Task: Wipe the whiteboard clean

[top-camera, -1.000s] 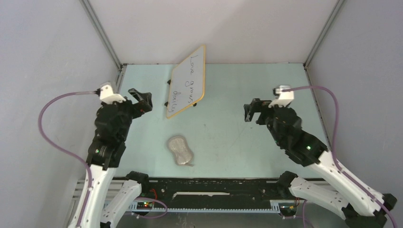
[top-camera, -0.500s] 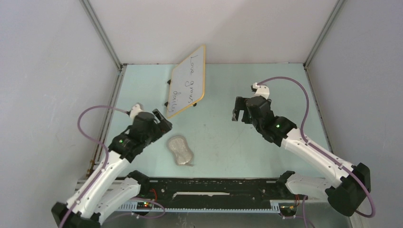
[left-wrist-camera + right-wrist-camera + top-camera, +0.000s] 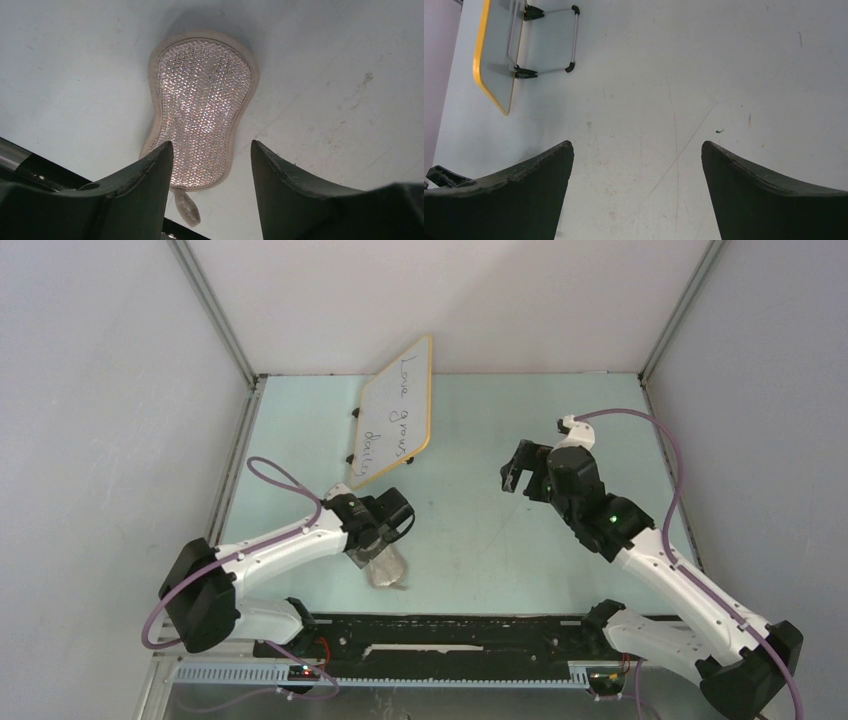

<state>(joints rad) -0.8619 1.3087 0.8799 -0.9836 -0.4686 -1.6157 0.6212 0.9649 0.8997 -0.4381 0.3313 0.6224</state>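
Left gripper [image 3: 211,150]: jaws apart, poised over the grey cloth pad [image 3: 202,100]; the pad's long axis runs 12 to 6 between them.
Whiteboard [image 3: 395,410]: propped at 12 o'clock, lettered.
Right gripper [image 3: 636,150]: jaws apart, farther off.

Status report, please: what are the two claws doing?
Left gripper open, over the pad. Right gripper open, empty. Whiteboard unwiped, writing showing. Nothing in the way.

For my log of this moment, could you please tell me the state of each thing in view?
whiteboard: propped up on its stand, handwriting not erased.
grey pad: lying flat on the table, not gripped.
left gripper: open, over the grey pad.
right gripper: open, holding nothing.
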